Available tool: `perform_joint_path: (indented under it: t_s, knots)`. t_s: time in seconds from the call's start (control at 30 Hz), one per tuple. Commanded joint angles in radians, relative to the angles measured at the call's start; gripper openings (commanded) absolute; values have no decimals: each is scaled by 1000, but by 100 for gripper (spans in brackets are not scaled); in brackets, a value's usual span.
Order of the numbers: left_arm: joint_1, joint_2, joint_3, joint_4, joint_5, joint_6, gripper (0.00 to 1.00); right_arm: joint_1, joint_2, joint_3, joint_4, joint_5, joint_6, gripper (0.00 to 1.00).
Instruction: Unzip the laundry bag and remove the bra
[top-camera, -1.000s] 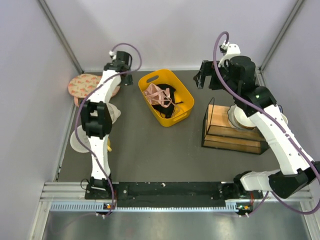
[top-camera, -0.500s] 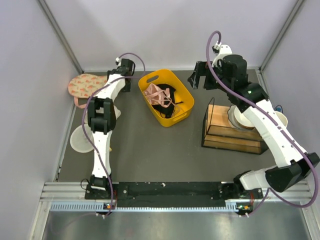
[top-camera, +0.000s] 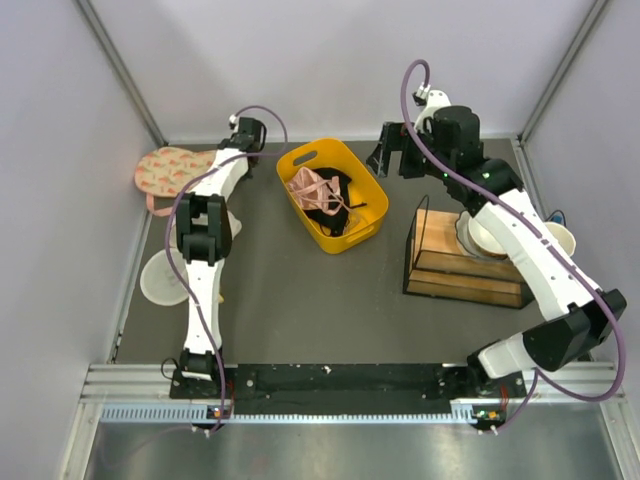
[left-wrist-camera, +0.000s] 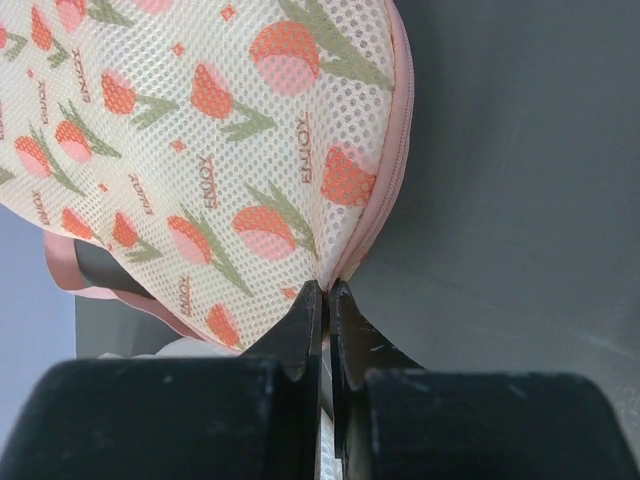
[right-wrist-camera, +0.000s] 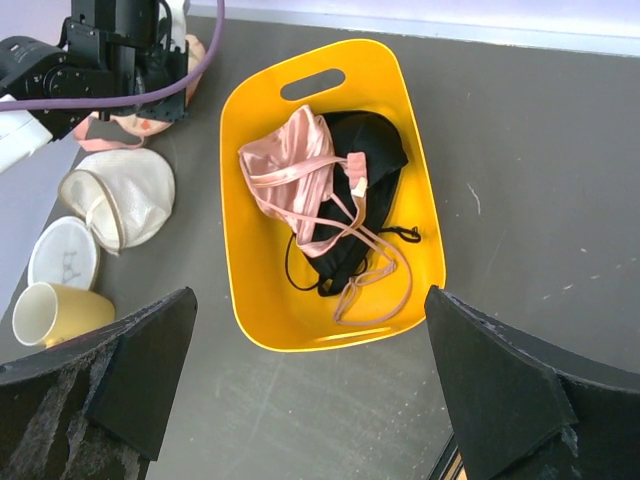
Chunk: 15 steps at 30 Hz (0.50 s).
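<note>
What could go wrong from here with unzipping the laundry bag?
1. The left tool is shut at the pink zip edging of the laundry bag. Whether it caught the zip pull or only fabric is not visible, so a pull may open nothing.
2. Nothing pins the bag down: the right tool hangs open over the yellow basket, so the bag may simply slide along with the pull.

Left jaws pinched together, right jaws wide
</note>
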Motion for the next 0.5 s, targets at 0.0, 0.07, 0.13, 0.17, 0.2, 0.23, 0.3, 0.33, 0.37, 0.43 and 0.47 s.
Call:
perform_joint_path:
  t_s: [0.0,0.07,0.13,0.17,0.2,0.23,0.3,0.33,0.37,0.43,0.47]
  knots:
    - [6,-119,37,5,-50,-32,0,8,12,63,36,-38,18,99]
    - [1,-211,24,-1,-45,-47,0,11,9,63,35,-42,21,99]
    - [-2,-279,15,-4,-42,-58,0,15,1,60,36,-40,21,99]
    - [-6,-347,6,-7,-42,-61,0,14,-3,58,36,-37,20,99]
    - [-9,-380,4,-9,-45,-59,0,14,-9,54,36,-35,21,99]
    - [-15,-414,1,-7,-59,-58,0,15,-14,50,38,-34,20,99]
    - [-52,-501,-5,2,-230,-24,0,17,-34,38,39,-34,21,99]
    - [-72,-526,-11,25,-318,14,0,15,-40,34,39,-34,23,99]
    - [-115,-576,-28,48,-419,52,0,18,-52,29,41,-34,21,99]
    - [-153,-632,-55,142,-464,160,0,18,-63,12,42,-35,26,99]
    - [-184,-690,-74,163,-466,178,0,18,-72,9,41,-35,24,99]
